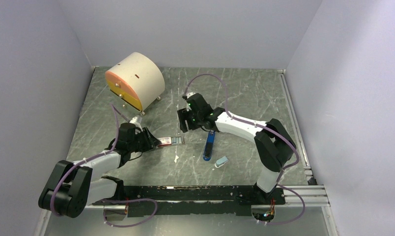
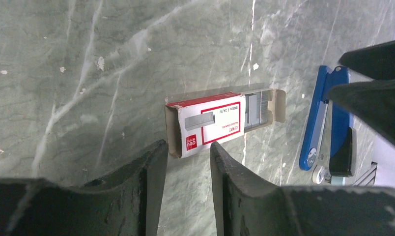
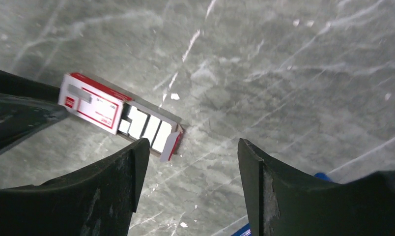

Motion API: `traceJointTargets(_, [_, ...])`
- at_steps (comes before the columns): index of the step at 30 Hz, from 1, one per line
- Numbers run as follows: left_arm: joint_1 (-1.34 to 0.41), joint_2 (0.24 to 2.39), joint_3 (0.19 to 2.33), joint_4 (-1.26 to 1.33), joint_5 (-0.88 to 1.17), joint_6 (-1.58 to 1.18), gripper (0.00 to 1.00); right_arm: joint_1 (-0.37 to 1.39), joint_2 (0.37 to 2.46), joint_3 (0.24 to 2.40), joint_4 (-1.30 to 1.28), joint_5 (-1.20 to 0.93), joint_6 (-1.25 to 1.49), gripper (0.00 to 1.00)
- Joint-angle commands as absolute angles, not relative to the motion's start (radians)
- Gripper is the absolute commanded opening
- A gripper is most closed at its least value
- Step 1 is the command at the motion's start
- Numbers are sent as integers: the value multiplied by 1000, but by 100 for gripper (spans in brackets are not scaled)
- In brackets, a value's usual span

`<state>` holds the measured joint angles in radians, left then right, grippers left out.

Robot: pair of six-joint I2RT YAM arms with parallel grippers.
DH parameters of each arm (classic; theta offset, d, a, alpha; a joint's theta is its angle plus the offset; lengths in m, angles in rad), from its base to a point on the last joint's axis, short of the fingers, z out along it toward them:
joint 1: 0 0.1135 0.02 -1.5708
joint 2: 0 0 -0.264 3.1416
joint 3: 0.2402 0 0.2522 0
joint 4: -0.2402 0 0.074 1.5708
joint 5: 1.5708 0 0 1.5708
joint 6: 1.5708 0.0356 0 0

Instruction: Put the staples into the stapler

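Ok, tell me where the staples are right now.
Top view, left of centre: the staples lie in the open end of the red-and-white box, just ahead of the left hand, left of the stapler.

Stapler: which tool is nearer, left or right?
Right. In the top view the right tool is just left of the stapler, by its far end; the left tool sits farther left, past the staple box.

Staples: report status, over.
Left claw open, empty, at one end of the red-and-white box. Right claw open, empty. Staples exposed in its slid-out tray; stapler lies apart. Nothing blocking.
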<state>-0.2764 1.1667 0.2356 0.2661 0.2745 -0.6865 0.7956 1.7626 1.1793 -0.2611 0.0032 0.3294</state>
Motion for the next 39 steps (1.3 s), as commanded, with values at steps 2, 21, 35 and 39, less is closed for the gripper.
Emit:
traceJointTargets(2, [-268, 1136, 220, 322, 227, -707, 42, 839, 1825, 1219, -347, 83, 400, 70])
traceJointTargets(21, [-268, 1216, 224, 391, 245, -703, 25, 879, 1922, 1293, -431, 72, 459, 39])
traceJointTargets(35, [-268, 1203, 215, 405, 252, -704, 14, 878, 1926, 1296, -438, 64, 489, 11])
traceJointTargets(39, [-268, 1193, 220, 388, 244, -686, 8, 879, 1936, 1307, -453, 98, 496, 2])
